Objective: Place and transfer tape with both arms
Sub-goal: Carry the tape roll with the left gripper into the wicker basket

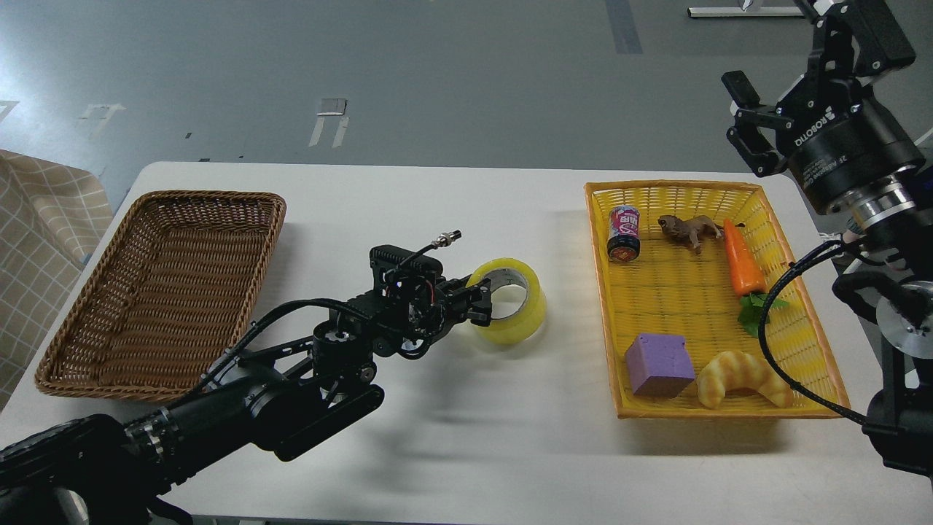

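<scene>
Your left pincer hides the near edge of the tape, and its fingers merge into dark hardware there, so you cannot tell whether they grip the roll, which sits on the table left of the yellow basket. The left arm lies low, reaching toward that basket. Your right pincer, lettered "ROBOTIQ", hangs spread and empty above the basket's far right corner.

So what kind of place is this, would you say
Probably a robotics lab or test room: a plain white table on a bare grey floor marked with tape, and toy props like a plastic orange carrot sorted in a yellow woven basket.
</scene>
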Robot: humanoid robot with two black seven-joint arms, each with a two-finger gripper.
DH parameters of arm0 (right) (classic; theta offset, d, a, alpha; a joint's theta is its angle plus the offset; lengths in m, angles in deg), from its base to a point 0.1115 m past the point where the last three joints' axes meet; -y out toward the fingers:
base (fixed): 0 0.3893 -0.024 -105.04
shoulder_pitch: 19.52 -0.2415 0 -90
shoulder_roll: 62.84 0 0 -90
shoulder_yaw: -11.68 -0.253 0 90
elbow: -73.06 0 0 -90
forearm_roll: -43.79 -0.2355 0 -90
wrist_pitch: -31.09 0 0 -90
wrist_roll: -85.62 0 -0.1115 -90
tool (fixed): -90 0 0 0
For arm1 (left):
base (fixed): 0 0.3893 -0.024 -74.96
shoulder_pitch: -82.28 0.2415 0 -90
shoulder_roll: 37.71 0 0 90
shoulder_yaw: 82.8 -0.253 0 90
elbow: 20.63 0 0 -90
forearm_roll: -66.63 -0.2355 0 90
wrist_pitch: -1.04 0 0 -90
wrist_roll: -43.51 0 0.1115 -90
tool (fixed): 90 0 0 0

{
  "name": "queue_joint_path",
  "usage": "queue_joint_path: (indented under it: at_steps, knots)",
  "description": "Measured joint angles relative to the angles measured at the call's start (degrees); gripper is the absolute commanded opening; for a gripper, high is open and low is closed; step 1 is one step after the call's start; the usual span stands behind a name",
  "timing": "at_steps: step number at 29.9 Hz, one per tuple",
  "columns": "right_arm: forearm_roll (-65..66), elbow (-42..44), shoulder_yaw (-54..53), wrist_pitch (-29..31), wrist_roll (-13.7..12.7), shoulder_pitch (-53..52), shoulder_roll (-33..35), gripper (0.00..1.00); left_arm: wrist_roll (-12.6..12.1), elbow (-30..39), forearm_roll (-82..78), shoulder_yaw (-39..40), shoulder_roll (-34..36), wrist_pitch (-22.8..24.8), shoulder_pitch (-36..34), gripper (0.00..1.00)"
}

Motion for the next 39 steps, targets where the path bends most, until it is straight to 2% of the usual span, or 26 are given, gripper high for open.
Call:
queue_joint_path:
  at_steps: [6, 16, 22, 29, 34, 39]
  knots:
    - [-0.1, 0.2, 0.1, 0.0, -0.1, -0.2, -0.1, 1.0, 0.2, 0.2, 0.0, 0.0, 1.0, -0.1, -2.8, 0.0]
    - [-0.1, -0.1, 0.0, -0.1, -0.2, -1.3, -0.2, 1.0, 1.9, 2.6, -0.2, -3.9, 9.6, 2.3, -10.7, 0.0]
    - [-0.1, -0.1, 0.3, -0.1, -0.2, -1.5, -0.2, 1.0, 3.4, 5.9, -0.3, -6.1, 17.1, 3.0, -14.8, 0.0]
    - [-0.2, -0.1, 0.1, 0.5, -0.2, -3.3, -0.2, 1.0, 6.1, 9.8, -0.2, -6.4, 28.0, 4.6, -16.3, 0.0]
    - [-0.2, -0.1, 0.6, 0.6, -0.2, -4.5, -0.2, 1.0, 8.1, 11.1, -0.1, -6.4, 36.2, 4.8, -16.0, 0.0]
    - [-0.2, -0.1, 0.7, 0.8, -0.2, -6.5, -0.3, 1.0, 8.6, 10.6, 0.1, -6.5, 43.7, 3.0, -13.2, 0.0]
